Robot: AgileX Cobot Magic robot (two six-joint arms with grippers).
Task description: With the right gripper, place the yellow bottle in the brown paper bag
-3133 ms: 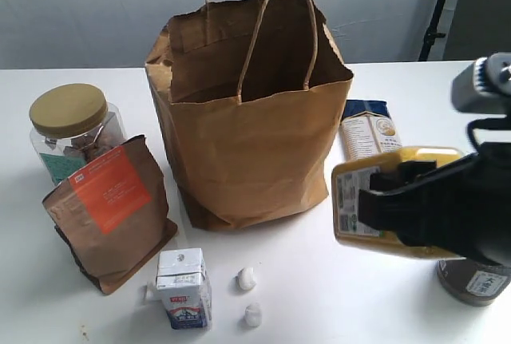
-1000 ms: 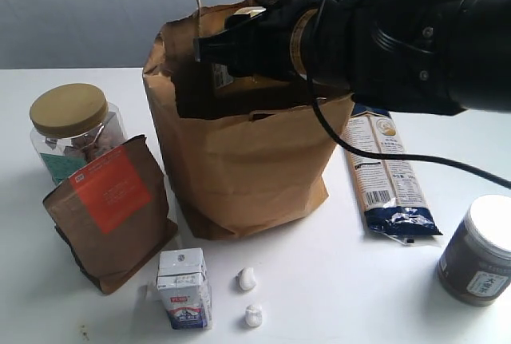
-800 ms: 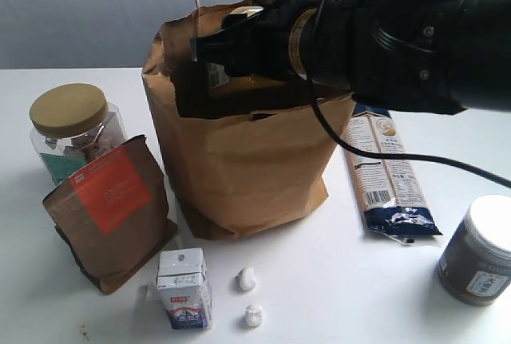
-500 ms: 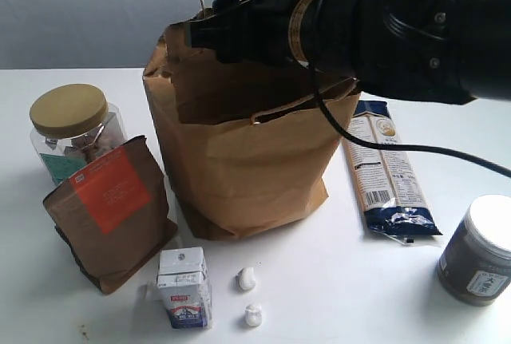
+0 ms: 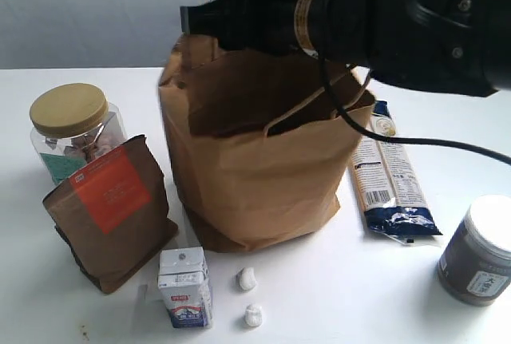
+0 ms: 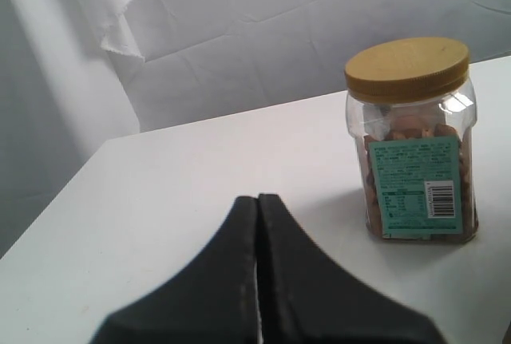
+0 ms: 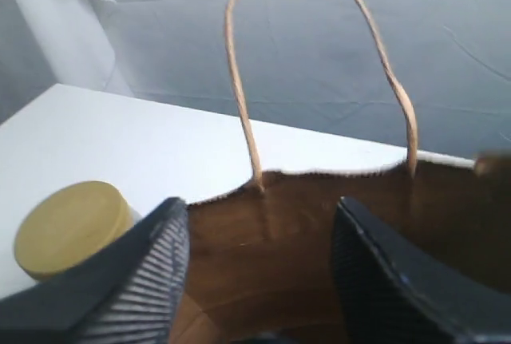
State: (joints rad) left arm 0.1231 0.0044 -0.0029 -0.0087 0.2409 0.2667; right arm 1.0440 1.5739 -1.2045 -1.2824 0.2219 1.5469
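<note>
White tabletop [image 5: 335, 296], brown paper bag [image 5: 255, 176] upright — right gripper [image 7: 259, 280] half open, empty over its mouth, yellow bottle unseen; bag prob. thin, light, tippy — hold by handles.

The brown paper bag [image 5: 255, 184] was plain kraft brown, darker inside, with pale tan handles [image 7: 239, 88]. The right arm [image 5: 415, 17] was black with an orange-yellow ring [image 5: 306, 5]. The right pincer [image 7: 259, 224] had black, finely ribbed fingers [image 7: 144, 272], and the left pincer [image 6: 257, 232] was plain black. The clear jar [image 5: 76, 140] had a mustard-gold lid and a teal label. The pouch [image 5: 112, 232] was brown with an orange label. The carton [image 5: 185, 290] was white, blue and red. The long packet [image 5: 389, 180] was dark blue and cream. The dark jar [image 5: 477, 264] had a white lid. The surface [image 5: 351, 296] was white.
</note>
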